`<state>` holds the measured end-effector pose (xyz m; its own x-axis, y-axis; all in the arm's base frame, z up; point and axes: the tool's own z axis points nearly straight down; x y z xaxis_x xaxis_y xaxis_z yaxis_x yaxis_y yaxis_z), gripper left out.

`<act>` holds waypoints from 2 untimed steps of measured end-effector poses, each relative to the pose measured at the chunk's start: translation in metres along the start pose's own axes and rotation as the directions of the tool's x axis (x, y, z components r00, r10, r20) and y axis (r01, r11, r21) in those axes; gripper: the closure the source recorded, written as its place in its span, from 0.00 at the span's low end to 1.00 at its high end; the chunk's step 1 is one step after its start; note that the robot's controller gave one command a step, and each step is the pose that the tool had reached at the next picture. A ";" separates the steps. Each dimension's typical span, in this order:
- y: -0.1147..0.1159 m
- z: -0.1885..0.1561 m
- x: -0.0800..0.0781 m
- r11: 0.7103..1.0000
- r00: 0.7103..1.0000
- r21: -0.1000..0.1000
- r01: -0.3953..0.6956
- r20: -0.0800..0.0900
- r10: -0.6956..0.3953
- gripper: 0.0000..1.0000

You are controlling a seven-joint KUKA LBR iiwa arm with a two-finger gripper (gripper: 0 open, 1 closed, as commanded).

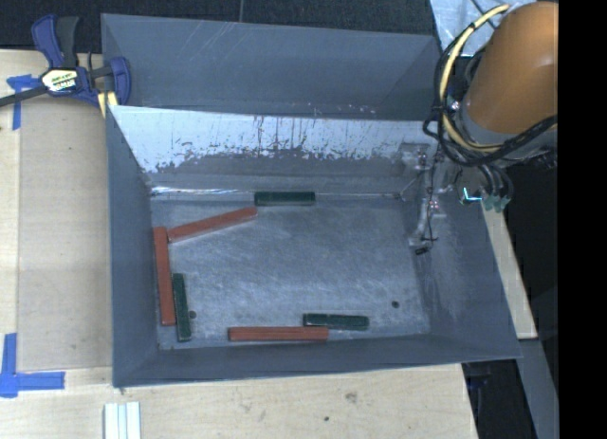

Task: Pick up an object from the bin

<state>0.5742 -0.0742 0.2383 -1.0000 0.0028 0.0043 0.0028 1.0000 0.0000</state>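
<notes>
My gripper hangs at the right side of the bin, close to the right wall and above the floor, with nothing seen in it. A short dark green bar lies on the floor near the front wall, left of and below the gripper. End to end with it on its left lies a red-brown bar. Another dark green bar rests along the back wall, well to the gripper's left.
A slanted red-brown bar lies at the back left. Along the left wall a long red-brown bar stands lengthwise beside a short dark green bar. The arm with its orange cover and cables sits over the bin's right rim.
</notes>
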 end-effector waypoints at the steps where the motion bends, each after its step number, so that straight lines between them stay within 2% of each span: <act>1: 0.093 0.092 0.042 0.997 0.997 -0.003 0.076 -0.003 -0.076 0.00; 2: 0.125 0.151 0.086 0.992 0.992 -0.002 0.129 -0.003 -0.129 0.00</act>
<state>0.4875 0.0513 0.0881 -0.9919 -0.1265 0.0073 -0.1265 0.9920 0.0022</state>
